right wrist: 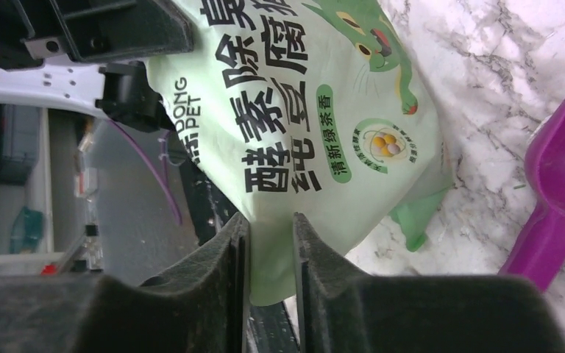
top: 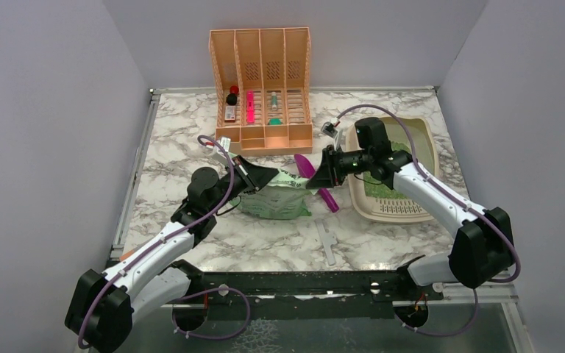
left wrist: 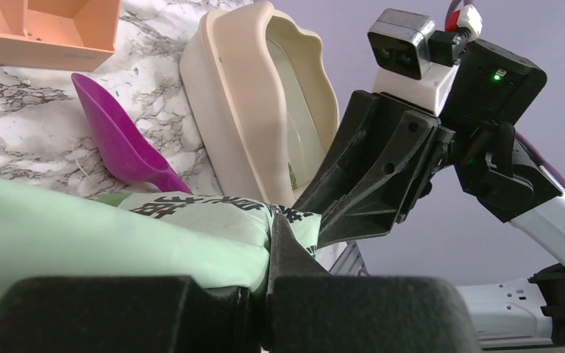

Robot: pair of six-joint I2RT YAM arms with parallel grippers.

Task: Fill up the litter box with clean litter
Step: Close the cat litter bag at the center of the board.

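Note:
The beige litter box [top: 427, 136] lies at the right of the marble table, with a thin layer of green clean litter [top: 381, 189] inside near its slotted end. Between the arms lies a pale green printed litter bag [top: 276, 200]. My left gripper [top: 254, 176] is shut on the bag's left edge, and the left wrist view shows the film [left wrist: 118, 235] pinched between its fingers [left wrist: 268, 246]. My right gripper [top: 322, 173] is at the bag's right end. In the right wrist view the bag's [right wrist: 301, 110] corner fills the narrow gap between the gripper's [right wrist: 268, 228] pads.
A purple scoop [top: 315, 182] lies on the table between the bag and the litter box, right under my right gripper. A peach slatted organizer [top: 261, 88] holding small items stands at the back. A flat white strip [top: 327, 241] lies near the front edge.

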